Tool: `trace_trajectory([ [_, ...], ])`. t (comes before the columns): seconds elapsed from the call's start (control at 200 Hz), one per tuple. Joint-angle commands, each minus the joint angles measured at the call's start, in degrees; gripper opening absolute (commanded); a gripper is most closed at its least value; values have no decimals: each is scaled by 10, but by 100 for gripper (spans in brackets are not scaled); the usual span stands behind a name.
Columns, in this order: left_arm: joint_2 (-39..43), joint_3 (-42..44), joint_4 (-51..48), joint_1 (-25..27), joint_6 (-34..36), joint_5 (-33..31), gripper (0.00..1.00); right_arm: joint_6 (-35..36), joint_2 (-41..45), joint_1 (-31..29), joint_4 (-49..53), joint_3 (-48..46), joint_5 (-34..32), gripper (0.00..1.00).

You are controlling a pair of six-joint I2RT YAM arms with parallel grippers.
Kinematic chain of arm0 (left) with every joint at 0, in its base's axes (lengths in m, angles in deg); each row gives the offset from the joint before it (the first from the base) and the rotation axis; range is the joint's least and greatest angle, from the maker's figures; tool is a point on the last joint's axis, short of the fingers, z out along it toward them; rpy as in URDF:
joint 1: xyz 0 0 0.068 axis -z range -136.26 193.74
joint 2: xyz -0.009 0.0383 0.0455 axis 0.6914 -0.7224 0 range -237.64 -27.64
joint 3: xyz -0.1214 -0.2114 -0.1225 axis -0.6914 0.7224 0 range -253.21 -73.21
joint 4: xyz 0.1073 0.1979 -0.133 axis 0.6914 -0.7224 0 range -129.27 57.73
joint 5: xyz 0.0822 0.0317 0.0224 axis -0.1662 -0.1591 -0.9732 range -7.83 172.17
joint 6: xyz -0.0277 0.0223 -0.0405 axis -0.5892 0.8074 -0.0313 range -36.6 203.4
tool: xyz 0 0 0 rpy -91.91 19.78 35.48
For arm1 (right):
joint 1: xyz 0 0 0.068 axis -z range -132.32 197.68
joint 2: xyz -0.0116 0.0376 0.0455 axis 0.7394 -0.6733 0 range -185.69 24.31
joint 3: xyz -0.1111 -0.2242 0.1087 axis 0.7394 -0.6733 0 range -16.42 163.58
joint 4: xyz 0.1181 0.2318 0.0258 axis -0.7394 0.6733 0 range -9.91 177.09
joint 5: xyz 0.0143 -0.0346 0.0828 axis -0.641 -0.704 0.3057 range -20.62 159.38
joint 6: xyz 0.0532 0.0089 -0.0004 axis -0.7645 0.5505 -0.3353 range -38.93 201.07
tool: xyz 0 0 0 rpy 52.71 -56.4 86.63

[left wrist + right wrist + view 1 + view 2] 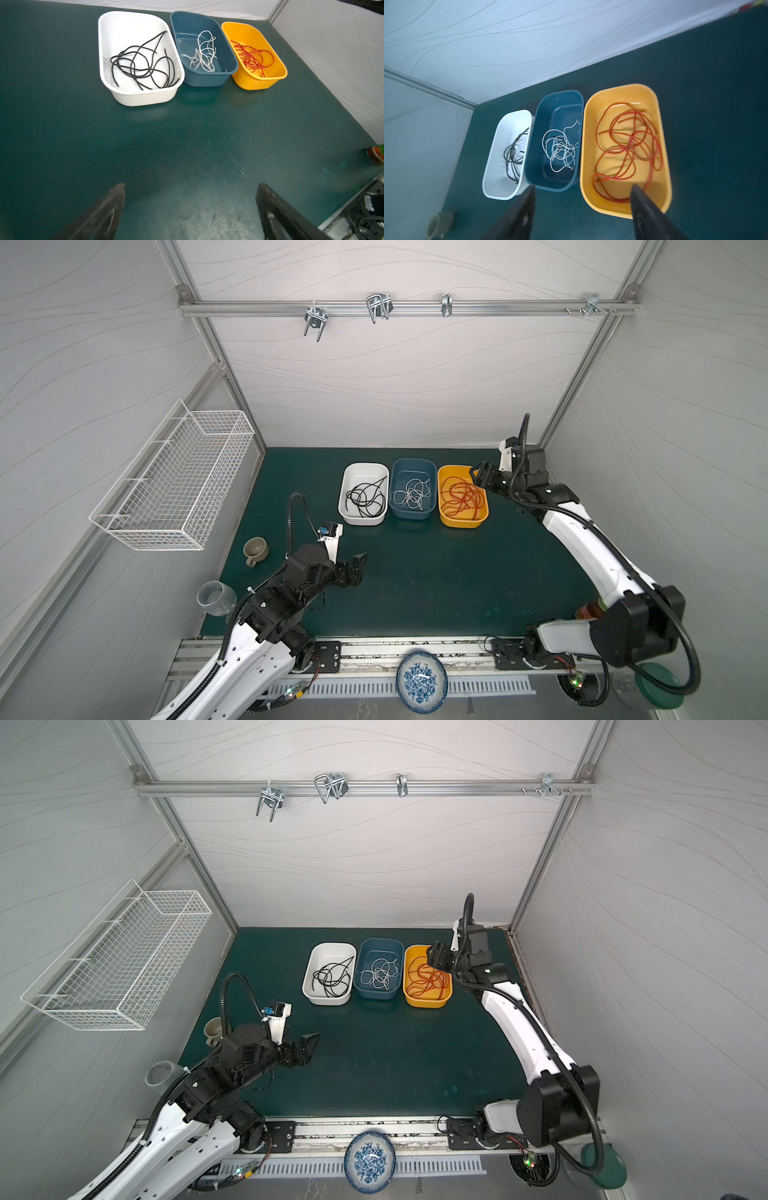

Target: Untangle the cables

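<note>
Three trays stand in a row at the back of the green mat. Black cables (365, 497) lie looped in the white tray (363, 472). White cables (411, 493) lie in the blue tray (411, 466), and red cables (461, 497) in the yellow tray (461, 523). My right gripper (478, 477) hovers over the yellow tray's far right corner. In the right wrist view this gripper (583, 185) is open, with nothing between its fingers, above the red cables (629, 143). My left gripper (358, 570) is open over bare mat at the front left, and the left wrist view shows it (191, 185) empty.
A white wire basket (174, 485) hangs on the left wall. A grey mug (254, 549) and a clear cup (216, 597) sit at the mat's left edge. A blue patterned plate (421, 680) lies on the front rail, with a green lid (656, 686) at the front right.
</note>
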Motion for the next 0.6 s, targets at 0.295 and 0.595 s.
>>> trace_trajectory([
  [0.295,-43,-50,4,2,-48,-269,100,77,247,2,-49,-193,-148,99],
  [0.595,-144,-9,131,-87,19,-306,100,170,305,6,-172,-332,-246,99],
])
